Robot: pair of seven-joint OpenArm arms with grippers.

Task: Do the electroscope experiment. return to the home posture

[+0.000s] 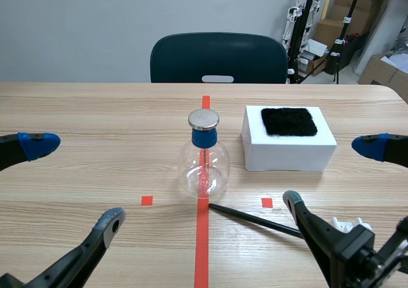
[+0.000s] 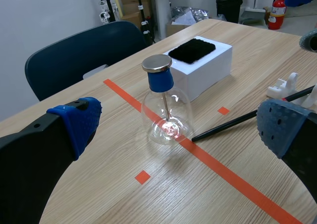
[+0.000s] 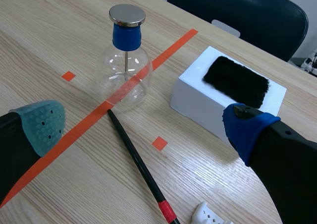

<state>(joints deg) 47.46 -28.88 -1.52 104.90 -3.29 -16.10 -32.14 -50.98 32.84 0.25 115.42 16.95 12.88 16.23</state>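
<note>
Wood table (image 1: 76, 116), dark chair (image 1: 217, 55) past its far edge, flask (image 1: 204, 164) standing mid-table on the red line (image 1: 202, 250), white box (image 1: 288, 149) just beside it, black rod (image 1: 255, 219) lying in front, my left gripper (image 1: 75, 183) and right gripper (image 1: 333, 173) both spread wide, apart from the flask.

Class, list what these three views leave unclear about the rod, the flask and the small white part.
Rod: scene view, near end hidden behind the right gripper.
Flask: left wrist view, stem's lower end lost in a red glint, too small.
White part: right wrist view, cut off by the edge; unidentifiable.
</note>
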